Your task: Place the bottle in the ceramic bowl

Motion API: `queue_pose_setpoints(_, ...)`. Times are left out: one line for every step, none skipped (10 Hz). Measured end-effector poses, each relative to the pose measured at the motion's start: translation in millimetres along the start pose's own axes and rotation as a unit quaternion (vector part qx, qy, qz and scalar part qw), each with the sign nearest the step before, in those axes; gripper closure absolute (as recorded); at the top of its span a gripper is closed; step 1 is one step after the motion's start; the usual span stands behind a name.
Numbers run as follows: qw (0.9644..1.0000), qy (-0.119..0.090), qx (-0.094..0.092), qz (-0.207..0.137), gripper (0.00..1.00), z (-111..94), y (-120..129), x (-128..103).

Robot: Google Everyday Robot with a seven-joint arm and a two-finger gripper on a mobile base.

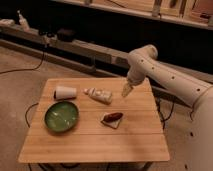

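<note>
The cream-white bottle (99, 95) lies on its side on the wooden table (95, 140), near the back middle. The green ceramic bowl (61, 117) sits at the table's left, in front of and left of the bottle. My gripper (126, 90) hangs from the white arm at the right, above the table's back right part. It is a short way to the right of the bottle and apart from it.
A white cup (65, 92) lies on its side left of the bottle. A small square plate with a brown item (112, 118) sits right of the bowl. A low shelf with cables (60, 40) runs behind the table.
</note>
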State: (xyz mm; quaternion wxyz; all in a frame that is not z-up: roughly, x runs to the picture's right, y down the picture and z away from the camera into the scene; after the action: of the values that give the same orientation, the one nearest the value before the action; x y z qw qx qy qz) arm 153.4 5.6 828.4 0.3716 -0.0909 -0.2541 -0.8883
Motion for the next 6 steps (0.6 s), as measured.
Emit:
queue_pose_setpoints(0.9988, 0.006, 0.0, -0.048, 0.2, 6, -8, 16)
queue_pose_setpoints(0.9963, 0.013, 0.002, -0.085, 0.2, 12, -16, 30)
queue_pose_setpoints(0.9912, 0.025, 0.0, -0.13, 0.2, 18, -26, 50)
queue_pose_setpoints(0.9881, 0.029, -0.002, -0.151, 0.2, 21, -29, 58)
queue_pose_setpoints(0.9871, 0.031, -0.002, -0.157, 0.2, 22, -30, 60)
queue_pose_setpoints(0.9871, 0.031, -0.003, -0.157, 0.2, 21, -30, 60)
